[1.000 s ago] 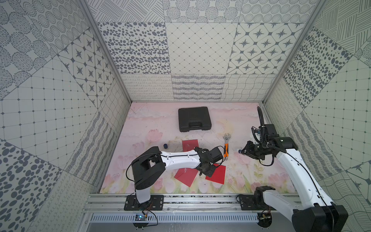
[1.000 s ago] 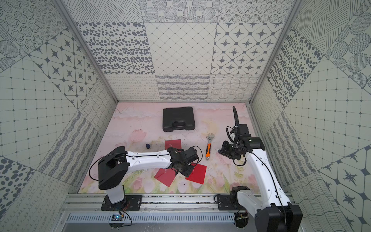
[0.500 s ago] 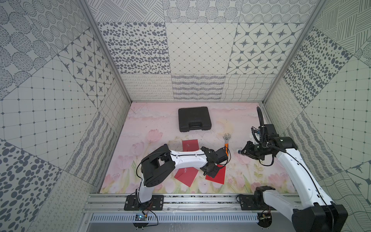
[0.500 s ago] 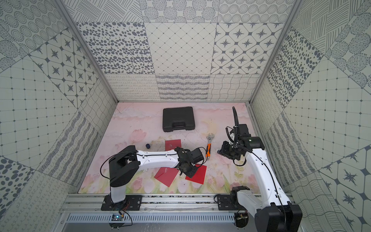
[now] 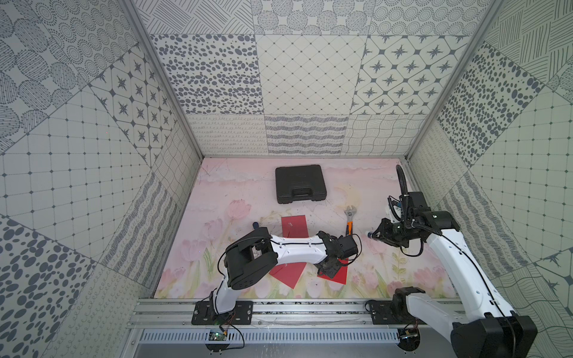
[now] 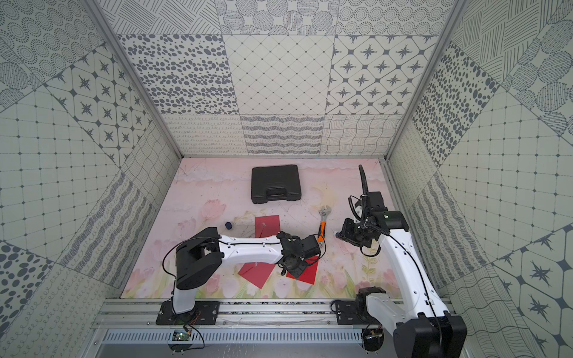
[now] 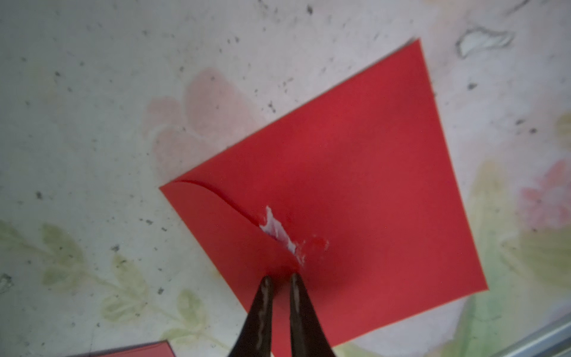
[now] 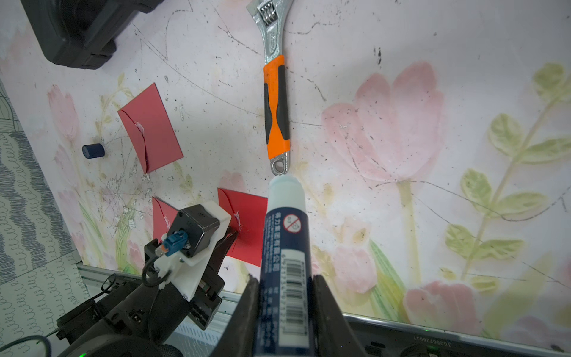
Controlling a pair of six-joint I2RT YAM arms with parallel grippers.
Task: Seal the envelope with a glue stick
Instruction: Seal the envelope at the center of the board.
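Three red envelopes lie on the floral mat. My left gripper [image 7: 279, 278] is slightly open, its tips pressing on the flap of the near right envelope [image 7: 355, 173], beside a white smear at the flap's edge. In both top views this gripper [image 5: 328, 267] [image 6: 293, 269] sits over that envelope [image 5: 338, 275] [image 6: 307, 274]. My right gripper [image 8: 282, 281] is shut on the glue stick [image 8: 285, 235], a navy body with a barcode label and a bare pale tip. It hovers right of the wrench, tip [image 5: 369, 234] pointing left, apart from the envelope.
A second envelope [image 5: 286, 274] lies under the left forearm and a third [image 5: 293, 226] farther back. A dark blue cap [image 5: 255, 223] stands left of it. An orange-handled wrench [image 5: 349, 221] and a black case [image 5: 300, 183] lie behind. A metal rail [image 5: 310, 307] borders the front.
The left arm's elbow has swung to the right while its gripper stayed over the near right envelope and closed slightly. The right arm with the glue stick has not moved.
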